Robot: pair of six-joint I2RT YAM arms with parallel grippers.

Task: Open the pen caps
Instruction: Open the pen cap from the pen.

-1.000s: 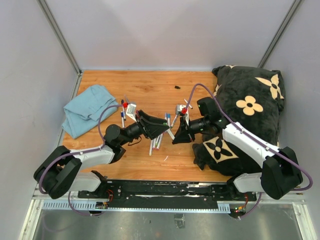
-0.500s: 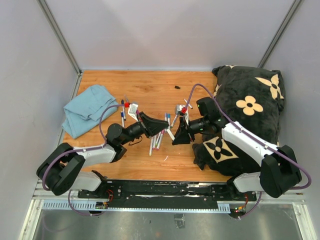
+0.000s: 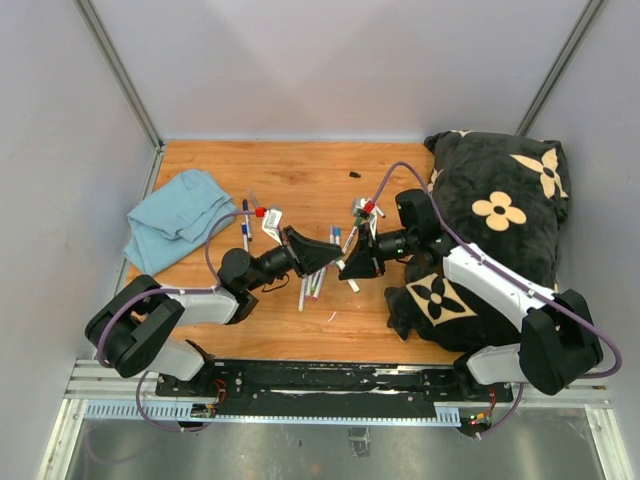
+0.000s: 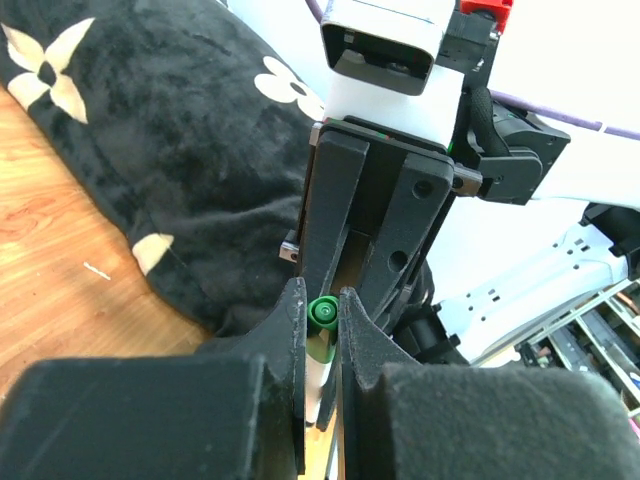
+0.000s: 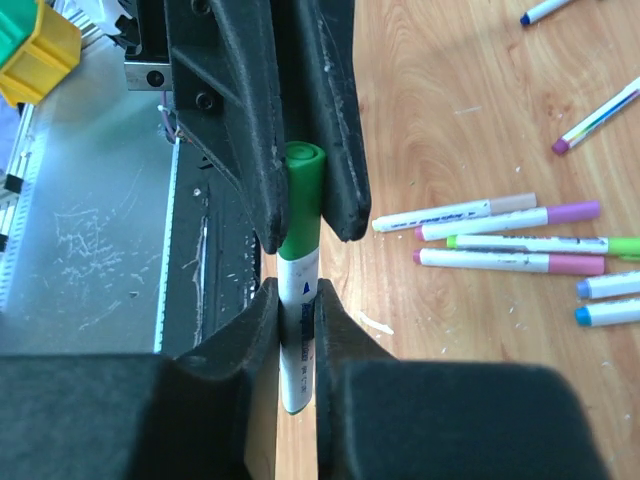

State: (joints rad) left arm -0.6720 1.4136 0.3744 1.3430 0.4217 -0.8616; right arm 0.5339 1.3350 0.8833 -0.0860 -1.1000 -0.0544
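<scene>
Left gripper (image 4: pixel 320 300) pinches the green cap (image 5: pixel 302 185) (not yet off); my right gripper (image 5: pixel 297 295) clamps the white barrel (image 5: pixel 296 370).

green cap (image 4: pixel 322 313) partly hidden, marker barrel (image 5: pixel 297 292) likewise

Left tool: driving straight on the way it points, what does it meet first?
The right tool, directly ahead, gripping the white barrel of the pen whose green cap the left tool clamps. Gap looks slight.
</scene>
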